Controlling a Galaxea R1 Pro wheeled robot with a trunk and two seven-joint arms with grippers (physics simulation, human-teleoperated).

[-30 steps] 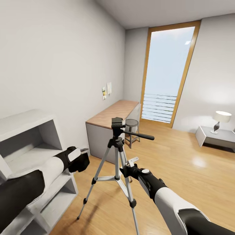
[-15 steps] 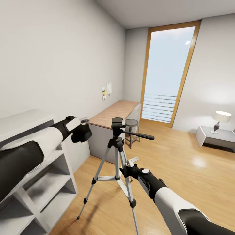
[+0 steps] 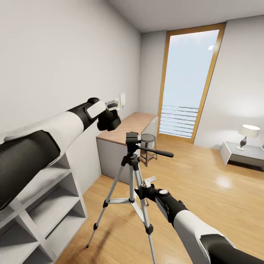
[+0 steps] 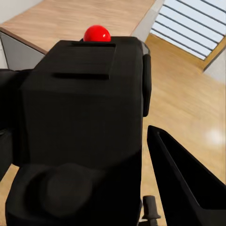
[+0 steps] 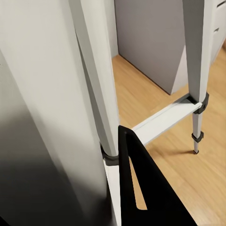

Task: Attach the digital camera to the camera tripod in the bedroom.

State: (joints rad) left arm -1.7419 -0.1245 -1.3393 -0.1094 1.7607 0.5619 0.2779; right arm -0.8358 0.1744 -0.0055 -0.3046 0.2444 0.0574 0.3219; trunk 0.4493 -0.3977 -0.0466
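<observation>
Left gripper (image 3: 109, 120) clamped on the digital camera (image 4: 82, 122), risen from shelf level to above and left of the camera tripod (image 3: 131, 172) head. Right gripper (image 3: 141, 190) grips a tripod leg, unmoved. Mounting looks next.

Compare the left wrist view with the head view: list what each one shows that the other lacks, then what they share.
Left wrist view alone: the red dot on top of the digital camera, seen close.

Head view alone: the whole camera tripod, the right gripper at its leg, the white cube shelf, the top of the window and the lamp.

Both: the camera in the left gripper, the wooden desk top and the plank floor.
</observation>
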